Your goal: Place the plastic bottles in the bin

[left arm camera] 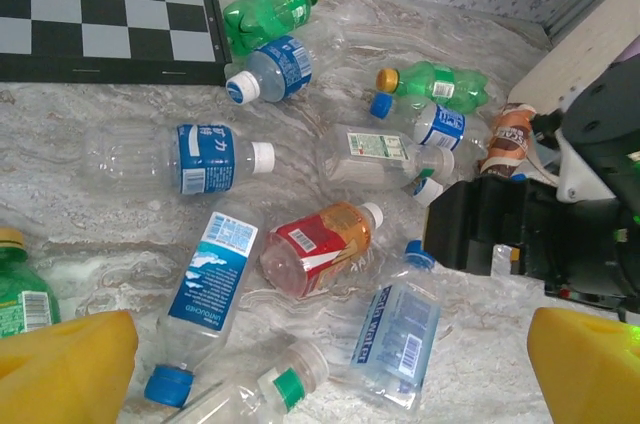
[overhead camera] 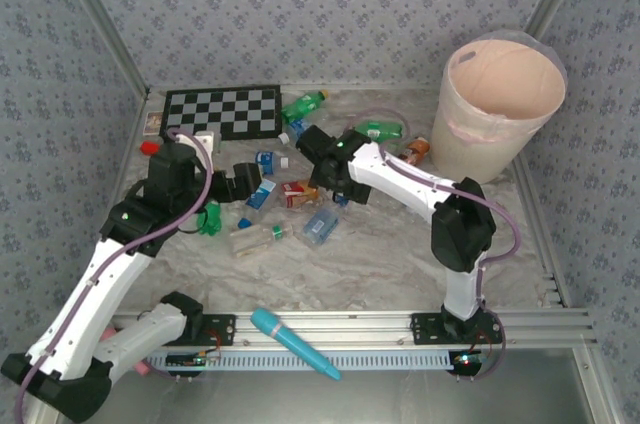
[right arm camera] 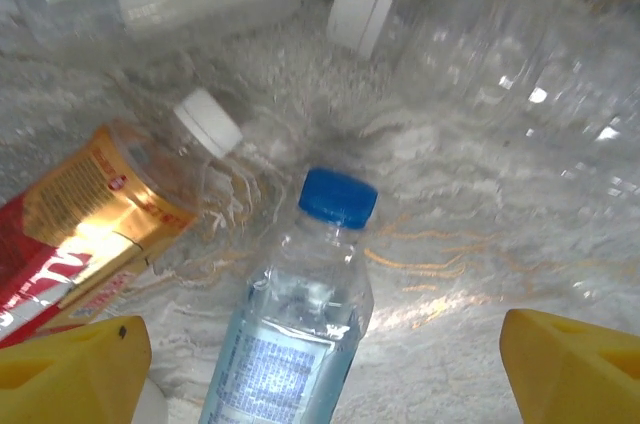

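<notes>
Bottles (overhead camera: 290, 194) are lying scattered across the centre of the table (overhead camera: 380, 264). The bin (overhead camera: 497, 109) is standing at upper right. A chessboard (overhead camera: 222, 112) is lying upper left, behind them. A microphone (overhead camera: 293, 342) is lying lower centre, on the rail (overhead camera: 400, 322).

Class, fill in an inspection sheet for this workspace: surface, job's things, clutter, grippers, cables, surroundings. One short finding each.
Surface: marbled tabletop, crowded in the middle.
Job's things: plastic bottles lying scattered; bin upright at the far right.
Clutter: checkerboard at the back; teal microphone on the near rail; small red block at the left.
Grippers: left gripper open above the bottles; right gripper open above a blue-capped bottle.
Cables: purple cable along each arm.
Surroundings: patterned walls.
</notes>
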### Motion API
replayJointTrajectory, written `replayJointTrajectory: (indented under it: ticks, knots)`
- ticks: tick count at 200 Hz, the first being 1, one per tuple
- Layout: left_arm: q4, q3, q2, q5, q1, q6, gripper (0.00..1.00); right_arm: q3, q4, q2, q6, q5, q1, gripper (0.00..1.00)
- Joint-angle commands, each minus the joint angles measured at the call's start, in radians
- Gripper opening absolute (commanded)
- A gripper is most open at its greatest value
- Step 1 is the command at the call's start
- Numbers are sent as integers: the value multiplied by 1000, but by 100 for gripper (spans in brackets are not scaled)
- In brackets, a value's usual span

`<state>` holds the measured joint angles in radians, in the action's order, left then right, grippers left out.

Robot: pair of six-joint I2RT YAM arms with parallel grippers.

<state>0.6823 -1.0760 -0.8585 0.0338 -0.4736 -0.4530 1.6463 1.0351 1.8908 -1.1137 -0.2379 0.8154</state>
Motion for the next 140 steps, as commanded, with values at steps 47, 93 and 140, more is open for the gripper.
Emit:
replayJointTrajectory:
  ticks: [47, 93, 140]
  knots:
    - [25, 20, 39, -18, -5, 32, 100, -57, -75, 84, -99, 128, 23, 87]
    - [28, 15, 39, -15, -5, 40, 100, -82, -84, 111, -100, 166, 20, 83]
    - [34, 8, 39, -13, -5, 43, 100, -137, -109, 116, -95, 190, 0, 78]
